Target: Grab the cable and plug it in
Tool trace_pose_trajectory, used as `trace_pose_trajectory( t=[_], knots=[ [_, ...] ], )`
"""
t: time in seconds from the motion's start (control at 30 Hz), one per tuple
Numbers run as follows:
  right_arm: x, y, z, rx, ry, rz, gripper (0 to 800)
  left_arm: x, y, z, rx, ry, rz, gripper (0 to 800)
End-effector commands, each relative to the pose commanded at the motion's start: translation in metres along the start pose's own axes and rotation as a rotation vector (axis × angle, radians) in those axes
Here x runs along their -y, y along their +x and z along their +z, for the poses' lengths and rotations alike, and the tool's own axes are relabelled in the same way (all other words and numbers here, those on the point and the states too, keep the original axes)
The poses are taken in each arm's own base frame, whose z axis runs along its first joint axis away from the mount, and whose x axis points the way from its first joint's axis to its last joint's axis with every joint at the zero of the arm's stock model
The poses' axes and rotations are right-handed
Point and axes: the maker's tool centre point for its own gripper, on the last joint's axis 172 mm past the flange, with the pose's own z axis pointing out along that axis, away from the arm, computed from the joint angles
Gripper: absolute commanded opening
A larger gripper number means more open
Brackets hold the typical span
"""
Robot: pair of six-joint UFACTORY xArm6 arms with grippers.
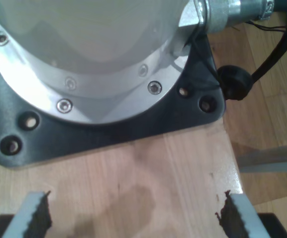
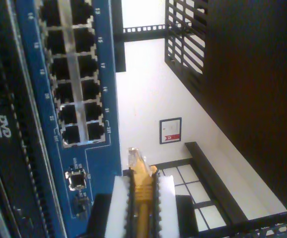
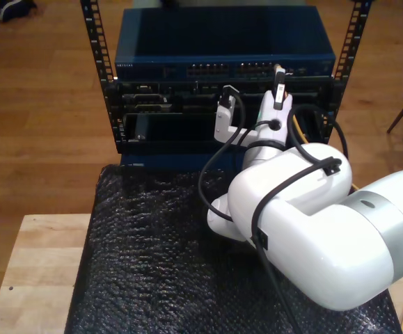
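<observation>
Your second gripper (image 2: 142, 196) was clamped on the cable (image 2: 142, 198), the white pads (image 2: 117, 208) pressing the yellow-orange cord from both sides, and the small clear plug (image 2: 136, 157) stuck out past the fingertips. The plug sat just beside the blue switch (image 2: 101, 163), close to the end of its double row of ports (image 2: 76, 74) but not inserted in any of them. In the exterior view that arm (image 3: 305, 229) reached from the near right toward the rack (image 3: 222, 83), with the gripper (image 3: 279, 87) raised in front of the blue switch (image 3: 222, 45) at the far side. Your first gripper (image 1: 133, 218) stood wide and held nothing; its two pads (image 1: 34, 218) hung over a wooden table (image 1: 133, 168), beside a dark base plate (image 1: 108, 134) carrying a silver flange (image 1: 98, 84).
</observation>
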Motion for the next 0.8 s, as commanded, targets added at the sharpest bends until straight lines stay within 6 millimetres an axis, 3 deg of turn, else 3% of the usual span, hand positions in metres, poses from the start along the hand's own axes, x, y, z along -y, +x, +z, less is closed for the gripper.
trace_pose_trajectory(
  t=[0.8],
  knots=[
    [0.020, 0.002, 0.010, -0.042, 0.064, -0.015, 0, 0.000, 0.000, 0.000, -0.002, 0.000, 0.000, 799]
  ],
)
